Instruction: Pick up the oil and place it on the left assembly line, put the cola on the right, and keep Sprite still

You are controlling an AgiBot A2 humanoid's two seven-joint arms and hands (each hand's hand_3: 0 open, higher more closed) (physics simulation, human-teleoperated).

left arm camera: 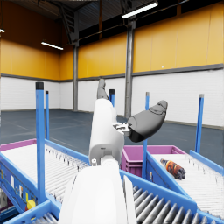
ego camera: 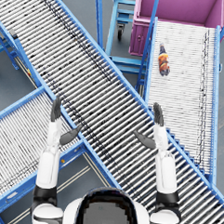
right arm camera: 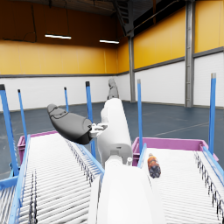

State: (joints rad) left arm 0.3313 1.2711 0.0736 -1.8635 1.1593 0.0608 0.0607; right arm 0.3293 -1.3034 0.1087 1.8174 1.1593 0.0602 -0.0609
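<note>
Left hand (ego camera: 56, 114) and right hand (ego camera: 157, 118) are both raised over the middle conveyor (ego camera: 100, 99), fingers spread, thumbs turned inward toward each other, and neither grips anything. The only task thing in sight is a dark bottle (ego camera: 163, 63) with an orange-red label, lying on its side on the far part of the right conveyor (ego camera: 189, 90), just near of a purple bin (ego camera: 184, 8) and well apart from both hands. Its colouring suggests the cola, already on its proper line, though the label is too small to read. No oil and no Sprite can be seen, so the step in hand seems to be waiting for the next bottle on the middle rollers. To do it well, I would keep the palms open and low on either side of the belt. I would also read the bottle's colour before committing an arm. Oil would go with the left hand across to the left conveyor (ego camera: 14, 141), gripped around the body so it cannot roll, and a Sprite would be let pass untouched. Counted: two hands, three roller conveyors, two bins, one bottle.
</note>
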